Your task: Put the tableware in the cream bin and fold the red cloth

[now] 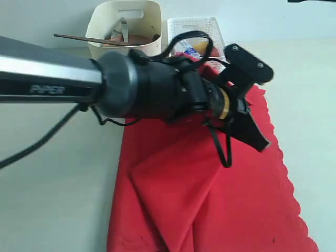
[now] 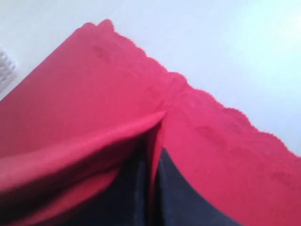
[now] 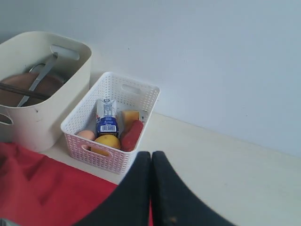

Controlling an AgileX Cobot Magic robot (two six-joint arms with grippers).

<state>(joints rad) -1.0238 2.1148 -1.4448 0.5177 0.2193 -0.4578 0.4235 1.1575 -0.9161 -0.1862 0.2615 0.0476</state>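
The red cloth [image 1: 210, 199] lies on the table with one part folded over and a ridge pulled up toward my left gripper [image 1: 260, 140]. In the left wrist view the dark fingers of this gripper [image 2: 157, 150] are shut on a pinch of the cloth [image 2: 94, 94], near its scalloped edge. My right gripper [image 3: 151, 157] is shut with nothing in it, hovering over the cloth's corner [image 3: 42, 188]; the exterior view does not show it. The cream bin [image 1: 105, 21] holds chopsticks [image 1: 84, 38], a knife [image 3: 37, 84] and a brown plate [image 3: 28, 87].
A white lattice basket [image 3: 94, 150] stands beside the cream bin [image 3: 51, 108] with a milk carton [image 3: 106, 117], lemon [image 3: 107, 141], sausage [image 3: 131, 135] and egg [image 3: 86, 134]. My left arm [image 1: 63, 79] crosses the exterior view and hides part of the basket [image 1: 194, 23].
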